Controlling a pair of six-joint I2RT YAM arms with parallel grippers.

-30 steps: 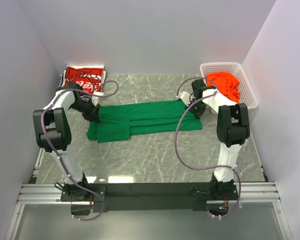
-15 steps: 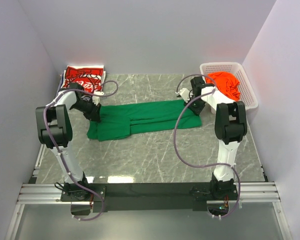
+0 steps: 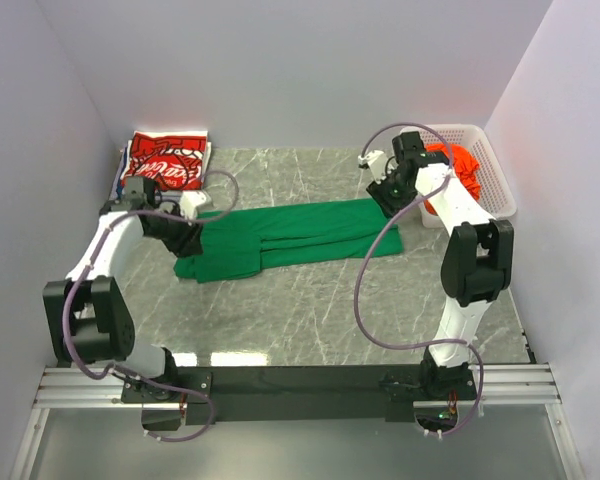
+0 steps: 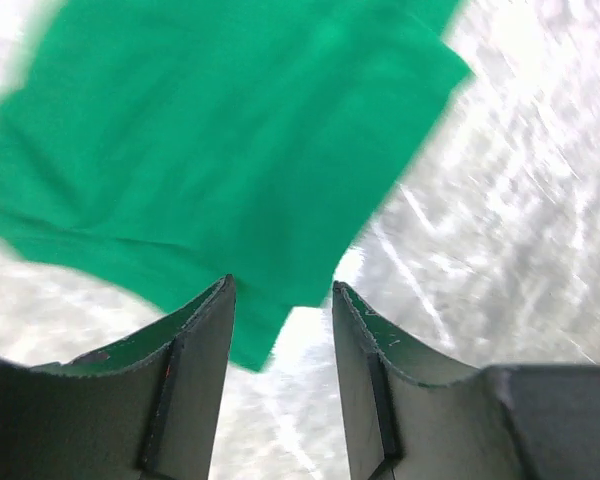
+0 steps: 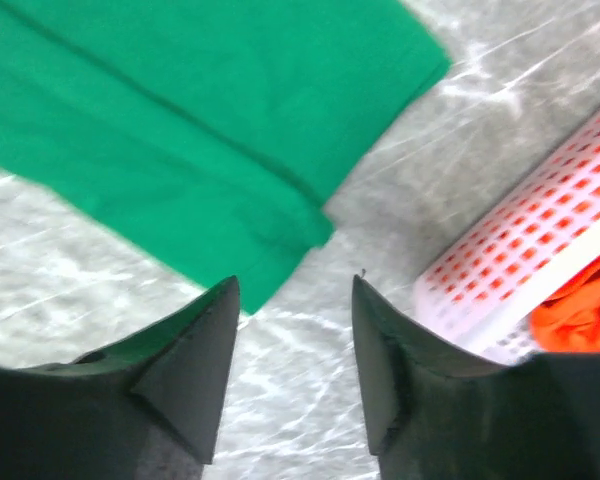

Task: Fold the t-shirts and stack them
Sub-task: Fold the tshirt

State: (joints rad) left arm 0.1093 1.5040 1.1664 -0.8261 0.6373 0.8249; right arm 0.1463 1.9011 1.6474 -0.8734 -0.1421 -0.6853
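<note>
The green t-shirt lies folded into a long strip across the middle of the table; it also fills the upper part of the left wrist view and the right wrist view. A red t-shirt with white lettering lies folded at the back left corner. The orange t-shirt is bunched in the white basket. My left gripper hangs open over the strip's left end, nothing between its fingers. My right gripper is open and empty above the strip's right end.
White walls close in the table at the back and both sides. The basket stands just right of my right gripper. Both arms' cables loop over the marble table.
Both grippers have opened and let go of the green t-shirt's ends. Both arms have lifted and drawn back from the cloth, the left elbow swinging toward the front.
</note>
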